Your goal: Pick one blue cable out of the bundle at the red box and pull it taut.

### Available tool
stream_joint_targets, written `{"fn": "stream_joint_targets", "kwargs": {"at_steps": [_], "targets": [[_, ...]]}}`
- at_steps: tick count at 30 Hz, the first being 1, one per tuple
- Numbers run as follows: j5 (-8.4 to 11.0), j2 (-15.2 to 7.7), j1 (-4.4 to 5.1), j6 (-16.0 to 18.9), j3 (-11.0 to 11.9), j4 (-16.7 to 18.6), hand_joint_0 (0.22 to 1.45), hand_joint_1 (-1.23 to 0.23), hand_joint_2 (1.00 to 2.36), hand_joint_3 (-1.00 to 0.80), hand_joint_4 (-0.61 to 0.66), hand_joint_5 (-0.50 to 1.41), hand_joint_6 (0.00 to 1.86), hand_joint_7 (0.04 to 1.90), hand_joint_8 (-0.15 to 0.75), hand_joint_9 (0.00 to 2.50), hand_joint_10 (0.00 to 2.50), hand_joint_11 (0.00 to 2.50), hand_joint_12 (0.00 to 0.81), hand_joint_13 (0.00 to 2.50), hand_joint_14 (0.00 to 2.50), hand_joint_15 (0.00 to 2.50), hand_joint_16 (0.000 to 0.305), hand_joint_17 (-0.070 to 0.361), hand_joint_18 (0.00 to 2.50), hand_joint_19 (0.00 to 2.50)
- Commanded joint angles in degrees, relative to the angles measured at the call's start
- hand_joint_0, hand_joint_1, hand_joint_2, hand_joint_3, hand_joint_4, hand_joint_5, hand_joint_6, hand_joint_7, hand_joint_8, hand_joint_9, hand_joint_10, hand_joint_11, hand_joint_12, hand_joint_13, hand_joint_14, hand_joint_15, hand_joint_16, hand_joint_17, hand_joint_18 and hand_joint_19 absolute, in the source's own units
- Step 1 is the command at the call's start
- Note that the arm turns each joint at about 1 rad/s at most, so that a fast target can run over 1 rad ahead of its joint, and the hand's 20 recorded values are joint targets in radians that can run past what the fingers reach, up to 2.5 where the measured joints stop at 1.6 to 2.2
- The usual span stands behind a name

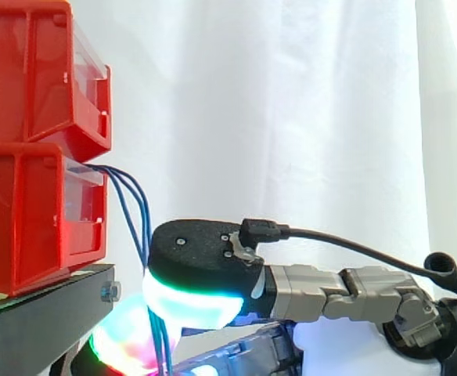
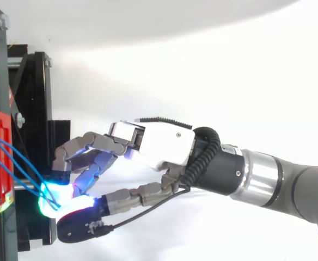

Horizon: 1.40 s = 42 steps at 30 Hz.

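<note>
Blue cables point(image 1: 134, 211) pinched in hand point(image 2: 159, 144) — lower ends hidden.

White folded curtain point(image 1: 291, 94) in bright light, black stand point(image 1: 25, 337) at left

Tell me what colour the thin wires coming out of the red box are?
Blue. The side view shows the cables best, drooping from the red box.

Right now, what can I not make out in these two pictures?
- How many blue cables the hand pinches: both views, its glowing pads cover the spot.
- The cables' lower ends: side view, cut off by the bottom edge.
- Their start inside the red box: side view, hidden by its front.
</note>
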Motion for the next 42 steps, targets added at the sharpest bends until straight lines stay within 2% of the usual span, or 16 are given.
{"fn": "stream_joint_targets", "kwargs": {"at_steps": [1,5,9,14,22,24,32,42], "targets": [[-0.91,1.5,-0.29,4.5,0.0,-4.8,0.62,-0.8,1.01,0.06,-0.01,-0.15,0.91,0.99,0.374,1.11,0.01,1.22,0.405,0.62,0.01,0.31,0.063,0.142,0.59,0.33],[-1.17,3.5,-0.73,5.6,-0.1,-11.9,0.62,-0.81,1.01,0.07,-0.02,-0.15,0.91,1.01,0.377,1.12,0.01,1.22,0.409,0.64,0.01,0.32,0.063,0.143,0.59,0.32],[-1.17,5.8,-1.25,5.6,0.0,-16.1,0.63,-0.81,1.01,0.07,-0.03,-0.15,0.91,1.03,0.375,1.13,0.01,1.23,0.408,0.64,0.01,0.32,0.063,0.142,0.6,0.32],[-1.17,8.6,-1.96,4.5,-0.1,-19.5,0.63,-0.83,1.01,0.08,-0.04,-0.15,0.91,1.05,0.371,1.13,0.01,1.24,0.402,0.63,0.01,0.32,0.062,0.14,0.59,0.32],[-1.17,11.3,-2.57,2.3,-0.1,-22.1,0.64,-0.85,1.01,0.07,-0.08,-0.15,0.91,1.05,0.353,1.11,0.01,1.26,0.391,0.62,0.01,0.32,0.059,0.133,0.58,0.32],[-1.17,11.8,-2.66,1.9,-0.1,-22.1,0.65,-0.87,1.02,0.06,-0.08,-0.16,0.91,1.12,0.34,1.1,0.01,1.26,0.377,0.61,0.01,0.32,0.057,0.128,0.56,0.32],[-1.17,11.8,-2.66,1.8,0.0,-22.2,0.66,-0.89,1.02,0.06,-0.11,-0.16,0.92,1.2,0.319,1.09,0.01,1.27,0.364,0.61,0.01,0.33,0.055,0.123,0.56,0.33],[-0.56,11.8,-2.66,1.5,-0.1,-21.7,0.62,-0.84,1.01,0.05,-0.11,-0.14,0.91,1.15,0.338,1.24,0.01,1.3,0.395,0.63,0.01,0.32,0.062,0.139,0.58,0.33]]}}
